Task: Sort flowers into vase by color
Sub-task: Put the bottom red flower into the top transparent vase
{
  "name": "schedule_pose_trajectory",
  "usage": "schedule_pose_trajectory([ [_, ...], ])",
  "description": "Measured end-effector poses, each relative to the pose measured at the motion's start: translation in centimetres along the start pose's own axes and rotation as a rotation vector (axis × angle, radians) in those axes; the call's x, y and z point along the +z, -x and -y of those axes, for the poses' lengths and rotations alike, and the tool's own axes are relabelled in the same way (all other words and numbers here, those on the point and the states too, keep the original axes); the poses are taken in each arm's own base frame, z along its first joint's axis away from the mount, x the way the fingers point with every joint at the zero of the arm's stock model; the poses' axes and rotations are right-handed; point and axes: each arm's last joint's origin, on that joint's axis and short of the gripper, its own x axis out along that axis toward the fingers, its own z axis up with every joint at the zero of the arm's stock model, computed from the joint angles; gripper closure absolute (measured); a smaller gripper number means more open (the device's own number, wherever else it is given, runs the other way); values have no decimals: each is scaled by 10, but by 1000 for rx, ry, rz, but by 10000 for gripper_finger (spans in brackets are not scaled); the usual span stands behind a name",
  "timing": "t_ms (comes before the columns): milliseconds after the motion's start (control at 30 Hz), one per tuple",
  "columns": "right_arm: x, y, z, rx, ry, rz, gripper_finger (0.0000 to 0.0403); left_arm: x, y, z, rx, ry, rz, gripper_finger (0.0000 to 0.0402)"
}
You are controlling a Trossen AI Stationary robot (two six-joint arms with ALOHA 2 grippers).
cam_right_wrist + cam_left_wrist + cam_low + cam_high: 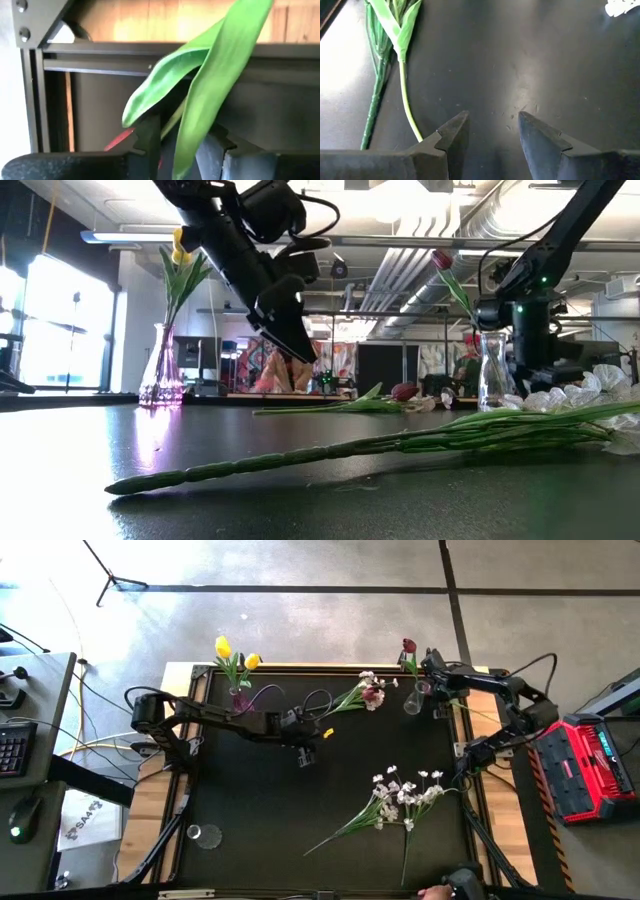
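Between the two jaws of the right gripper [177, 145] runs the green stem of a dark red tulip [408, 645], but they are open around it and the flower already stands in the clear vase [415, 700] just below, by the far edge of the table [250, 830]. The left gripper [490, 135] hangs over bare table with its jaws spread and nothing between them; a loose green stem [406, 100] lies just beside one jaw, maybe next to be picked. Two yellow tulips [235, 652] already stand in a pink vase [241, 698], and the white flowers [405, 792] lie far from both jaws.
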Motion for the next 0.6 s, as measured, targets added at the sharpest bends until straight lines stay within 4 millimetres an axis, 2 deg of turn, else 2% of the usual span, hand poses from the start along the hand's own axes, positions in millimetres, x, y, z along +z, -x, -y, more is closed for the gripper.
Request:
schedule_pose_trajectory([
  [233,1,0,1,-6,19,35,344,0,0,-1,23,2,5,243],
  [600,3,5,1,8,6,16,348,0,0,-1,24,3,5,243],
])
